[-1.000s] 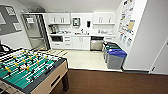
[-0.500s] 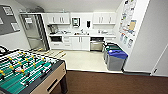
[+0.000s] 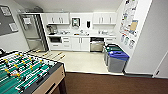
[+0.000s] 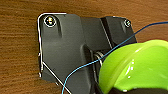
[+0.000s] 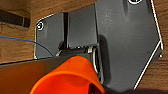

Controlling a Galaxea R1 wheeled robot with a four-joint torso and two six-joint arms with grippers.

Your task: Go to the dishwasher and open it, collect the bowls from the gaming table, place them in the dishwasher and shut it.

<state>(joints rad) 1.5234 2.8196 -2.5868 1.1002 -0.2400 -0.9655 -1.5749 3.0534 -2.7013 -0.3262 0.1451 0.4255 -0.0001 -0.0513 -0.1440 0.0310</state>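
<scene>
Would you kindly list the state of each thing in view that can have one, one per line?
dishwasher: door looks ajar at the top, a dark gap above the steel panel.
green bowl: close at the left wrist; grip itself not visible.
orange bowl: close at the right wrist; grip itself not visible.
blue bin: lid shut.
green bin: lid shut.
white cabinet doors: shut.

A: What does the left wrist look like?
B: A dark plate (image 4: 67,50) with round silver screws (image 4: 49,21) and a thin blue cable (image 4: 82,68).
A: The right wrist?
B: A matching dark plate (image 5: 120,37), with another blue cable (image 5: 27,41).
</scene>
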